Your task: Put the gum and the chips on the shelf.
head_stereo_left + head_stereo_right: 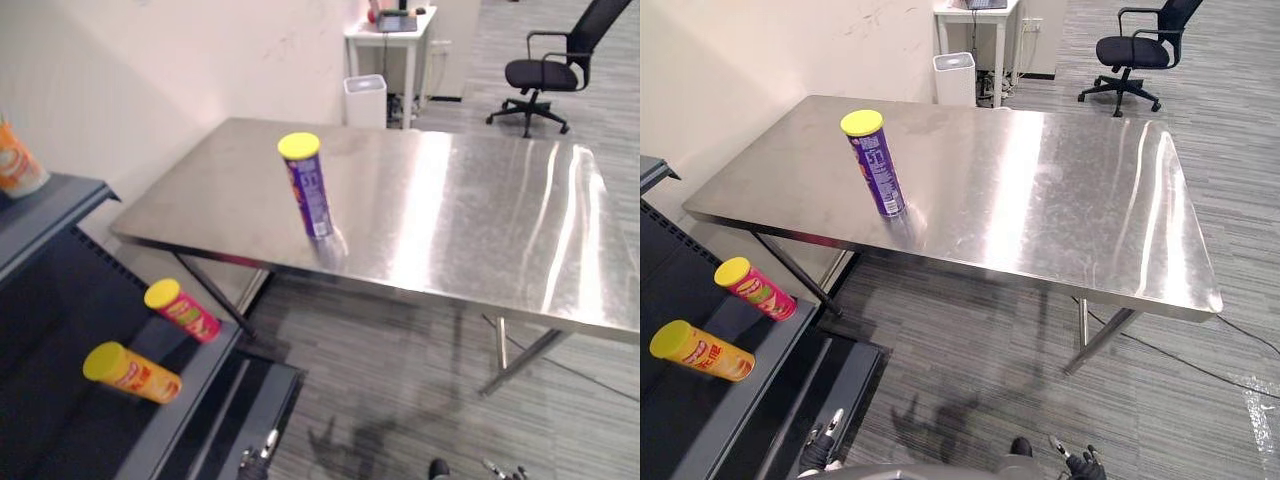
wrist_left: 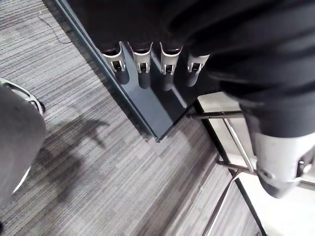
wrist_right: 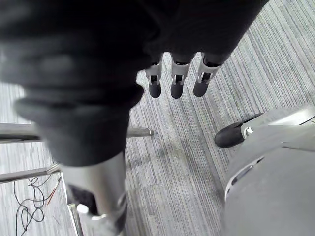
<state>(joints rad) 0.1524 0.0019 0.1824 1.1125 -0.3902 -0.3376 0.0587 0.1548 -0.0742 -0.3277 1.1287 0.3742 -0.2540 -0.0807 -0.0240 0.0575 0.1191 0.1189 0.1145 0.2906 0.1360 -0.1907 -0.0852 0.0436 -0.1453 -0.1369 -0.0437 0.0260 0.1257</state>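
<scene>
Left robot hand [image 2: 142, 61] and right robot hand [image 3: 177, 84] both hang empty, fingers relaxed and nearly straight.

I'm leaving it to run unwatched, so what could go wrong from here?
1. The tall purple can stands upright near the near edge of the table; a clumsy reach could tip it onto the floor.
2. The pink can and orange can stand upright on the shelf; adding another might knock them over.
</scene>
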